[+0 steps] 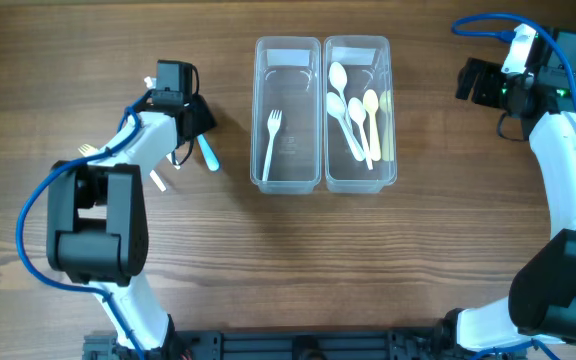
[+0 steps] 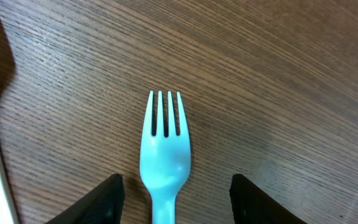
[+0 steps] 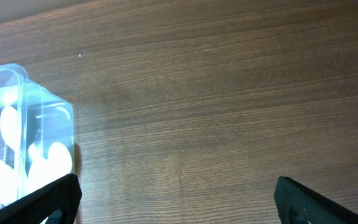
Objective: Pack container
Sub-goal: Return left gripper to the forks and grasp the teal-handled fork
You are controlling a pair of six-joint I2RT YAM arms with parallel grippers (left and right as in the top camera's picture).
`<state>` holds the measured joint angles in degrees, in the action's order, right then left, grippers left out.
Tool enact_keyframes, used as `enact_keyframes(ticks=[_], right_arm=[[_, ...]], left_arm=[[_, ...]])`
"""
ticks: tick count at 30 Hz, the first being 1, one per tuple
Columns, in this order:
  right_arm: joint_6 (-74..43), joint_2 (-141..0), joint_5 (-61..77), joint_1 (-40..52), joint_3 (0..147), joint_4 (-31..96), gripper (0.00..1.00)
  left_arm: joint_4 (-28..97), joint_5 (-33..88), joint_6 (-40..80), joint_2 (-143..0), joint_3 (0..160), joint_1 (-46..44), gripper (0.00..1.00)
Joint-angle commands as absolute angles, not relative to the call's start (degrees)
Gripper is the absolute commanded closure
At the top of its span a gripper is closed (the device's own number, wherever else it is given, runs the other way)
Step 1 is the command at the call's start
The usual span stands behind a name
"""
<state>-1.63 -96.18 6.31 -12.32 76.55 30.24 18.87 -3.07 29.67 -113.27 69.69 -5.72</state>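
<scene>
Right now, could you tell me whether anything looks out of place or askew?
Nothing is spilled or damaged. One blue fork lies on the table, outside the container, in the gap of the open left gripper.

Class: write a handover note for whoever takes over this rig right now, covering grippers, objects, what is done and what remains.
Left gripper: jaws open, straddling the blue fork lying on the table, not gripping it.
Right gripper: open, empty, over bare table beside the container.
Done: white fork in the left tub, spoons in the right tub.
To do: pack the blue fork and the loose cutlery beside the left arm.
</scene>
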Motion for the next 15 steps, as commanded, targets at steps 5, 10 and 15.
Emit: enact_keyframes(ticks=[5, 10, 15], right_arm=[[-1.1, -95.4, 5.9, -12.1, 77.3, 30.1, 0.00], [-1.1, -95.4, 5.9, -12.1, 77.3, 30.1, 0.00], [-1.1, -95.4, 5.9, -12.1, 77.3, 30.1, 0.00]], left_arm=[[18.2, -2.6, 29.4, -114.2, 69.4, -5.7, 0.41], [17.2, -2.6, 29.4, -114.2, 69.4, -5.7, 0.41], [17.3, -2.6, 29.4, -114.4, 69.4, -5.7, 0.42]])
